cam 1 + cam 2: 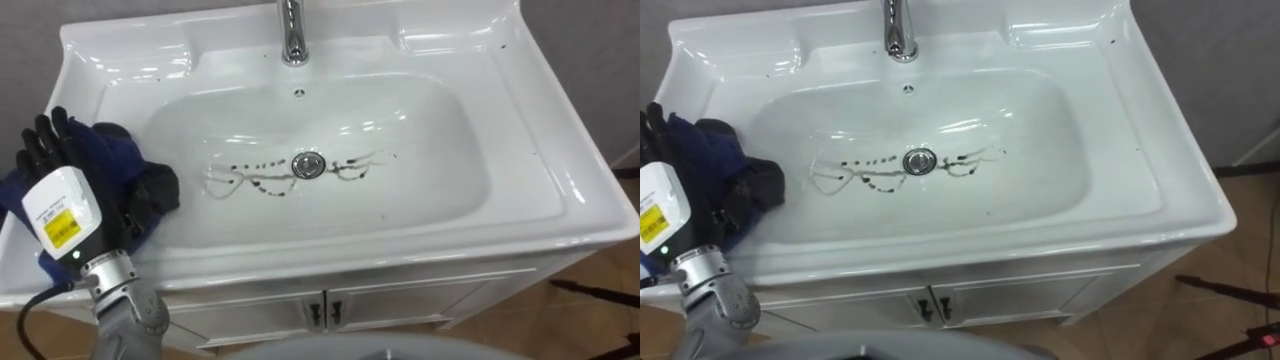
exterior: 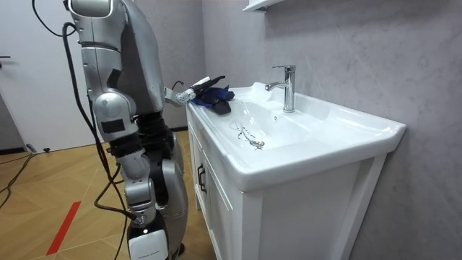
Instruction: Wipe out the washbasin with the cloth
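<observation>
The white ceramic basin (image 1: 530,130) spans most of the frame, and a wavy line of dark smears (image 1: 262,181) crosses the bottom of its bowl on both sides of the round chrome drain (image 1: 308,165). A small overflow hole (image 1: 298,93) sits above the drain, and a chrome tap (image 1: 292,35) stands at the top centre. A crumpled dark blue cloth (image 1: 115,150) lies on the rim at the left edge of the frame, hanging slightly into the bowl. The robot's left hand (image 1: 55,190) rests on top of this cloth; its black fingers (image 1: 45,135) sink among the folds, so I cannot tell whether they grip it. Below the rim are white cabinet doors (image 1: 420,298) with small dark handles (image 1: 320,312). In the room view the robot stands on a wooden floor (image 2: 43,188) at the vanity's front
</observation>
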Controlling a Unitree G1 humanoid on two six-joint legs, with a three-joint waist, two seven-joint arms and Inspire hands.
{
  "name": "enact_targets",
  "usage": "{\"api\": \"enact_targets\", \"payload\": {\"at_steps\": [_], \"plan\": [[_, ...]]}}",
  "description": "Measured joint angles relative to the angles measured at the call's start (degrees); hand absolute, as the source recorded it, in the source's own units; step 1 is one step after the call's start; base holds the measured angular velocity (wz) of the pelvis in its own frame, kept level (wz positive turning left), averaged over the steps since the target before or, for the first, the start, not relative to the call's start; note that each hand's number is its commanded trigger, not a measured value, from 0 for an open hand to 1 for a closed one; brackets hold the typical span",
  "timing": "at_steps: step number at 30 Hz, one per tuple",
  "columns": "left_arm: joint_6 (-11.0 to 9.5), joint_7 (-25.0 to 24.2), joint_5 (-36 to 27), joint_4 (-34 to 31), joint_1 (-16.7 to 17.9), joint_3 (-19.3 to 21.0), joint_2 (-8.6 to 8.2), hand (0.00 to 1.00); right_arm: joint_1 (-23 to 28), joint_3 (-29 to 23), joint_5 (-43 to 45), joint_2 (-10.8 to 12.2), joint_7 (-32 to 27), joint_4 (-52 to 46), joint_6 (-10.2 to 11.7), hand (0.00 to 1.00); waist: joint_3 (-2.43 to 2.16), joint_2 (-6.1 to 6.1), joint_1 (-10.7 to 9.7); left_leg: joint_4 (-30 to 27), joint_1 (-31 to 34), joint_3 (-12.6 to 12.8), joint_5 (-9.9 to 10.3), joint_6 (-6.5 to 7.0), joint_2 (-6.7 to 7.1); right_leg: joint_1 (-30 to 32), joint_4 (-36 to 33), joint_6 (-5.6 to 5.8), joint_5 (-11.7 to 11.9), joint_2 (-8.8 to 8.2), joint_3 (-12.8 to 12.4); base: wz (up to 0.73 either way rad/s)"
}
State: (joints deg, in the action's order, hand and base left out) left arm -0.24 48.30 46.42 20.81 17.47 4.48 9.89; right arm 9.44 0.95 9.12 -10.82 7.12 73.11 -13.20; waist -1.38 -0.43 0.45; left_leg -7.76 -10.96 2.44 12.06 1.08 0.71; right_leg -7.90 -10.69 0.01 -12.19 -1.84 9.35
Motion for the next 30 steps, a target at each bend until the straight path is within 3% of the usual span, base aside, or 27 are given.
{"api": "enact_targets", "payload": {"at_steps": [3, 11, 24, 30], "plan": [[-0.03, -0.04, -1.52, 0.81, -0.06, -0.01, 0.59, 0.00, 0.39, 0.00, 0.61, 0.09, -0.05, 0.00, -0.67, 0.00, -0.01, 0.02, 0.52, 0.01, -0.71, 0.68, -0.18, -0.28, -0.14, -0.27, -0.06, -0.19, -0.04, 0.36, -1.39, -0.16], [-0.02, -0.04, -3.79, 1.65, -0.11, -0.04, 1.21, 0.00, 1.04, -0.07, 2.22, 0.14, -0.36, -0.04, -2.94, 0.00, -0.21, 0.19, 0.53, 0.00, -0.88, 0.69, -0.37, -0.54, -0.36, -0.18, -0.14, -0.52, 0.15, 0.64, -1.67, -0.03], [-0.12, 0.17, -6.01, 4.49, -1.67, 1.20, 1.18, 0.00, 0.64, -2.74, 2.50, 0.18, -2.76, -0.26, -3.08, 0.00, -0.33, 0.36, 0.16, -0.01, -0.54, 0.54, -0.79, -1.22, -1.05, -0.05, -0.11, -1.43, 0.32, 0.98, -0.80, 0.01], [-1.73, 1.34, -10.03, 7.51, -1.66, 1.56, 2.41, 0.00, 0.90, -3.27, 2.89, 0.12, -3.57, -0.35, -3.07, 0.00, -0.53, 0.64, 0.21, -0.02, -0.86, 0.64, -1.45, -1.82, -1.37, -0.05, -0.25, -2.12, 0.27, 1.20, -1.74, -0.09]]}}
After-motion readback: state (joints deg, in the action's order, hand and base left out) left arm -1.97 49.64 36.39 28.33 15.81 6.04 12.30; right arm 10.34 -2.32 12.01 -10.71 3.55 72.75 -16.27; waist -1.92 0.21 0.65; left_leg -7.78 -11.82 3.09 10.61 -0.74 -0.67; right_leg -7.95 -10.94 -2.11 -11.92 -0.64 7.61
